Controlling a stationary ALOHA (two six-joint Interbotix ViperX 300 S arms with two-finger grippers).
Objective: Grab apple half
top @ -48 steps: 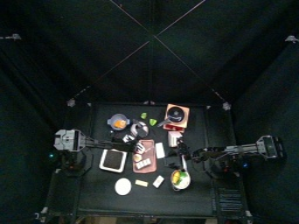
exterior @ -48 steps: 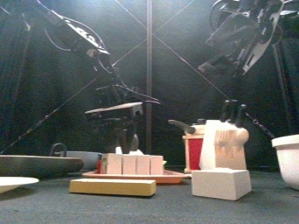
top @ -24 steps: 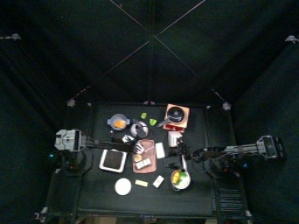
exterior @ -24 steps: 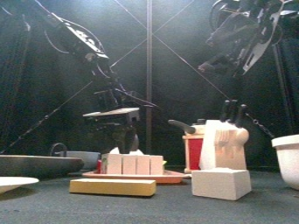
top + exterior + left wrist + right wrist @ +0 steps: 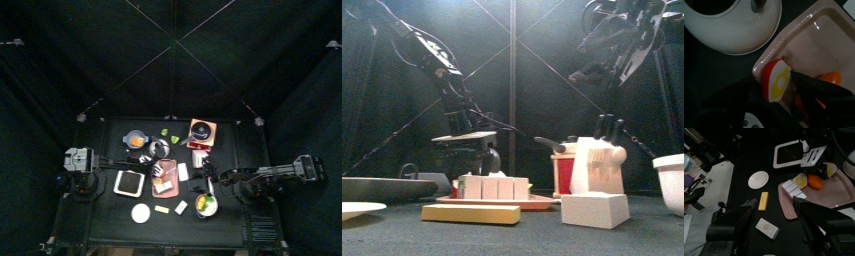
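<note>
Here the apple half stands on edge at a corner of the pink tray, its red skin curving around a yellow cut face. It lies between the left gripper's two jaws, which stand wide apart on either side of it and have hold of nothing. An orange piece rests on the tray just beside one jaw. Off the tray's edge sits a white kettle with a dark handle.

From the right wrist, the same fruit shows beside the orange piece at the tray's end, with the left gripper above them. A row of pale blocks lies along the tray's near side. A square white-rimmed dish sits past the left gripper, a white plate and a yellow bar lie on the black table well apart from the tray, and a small pale block lies nearer the right arm. The right gripper's jaws are parted and hold nothing.

From the front, the left arm slants down behind the blocks, while the right arm hangs high. A white knife block stands to the right of the tray.
</note>
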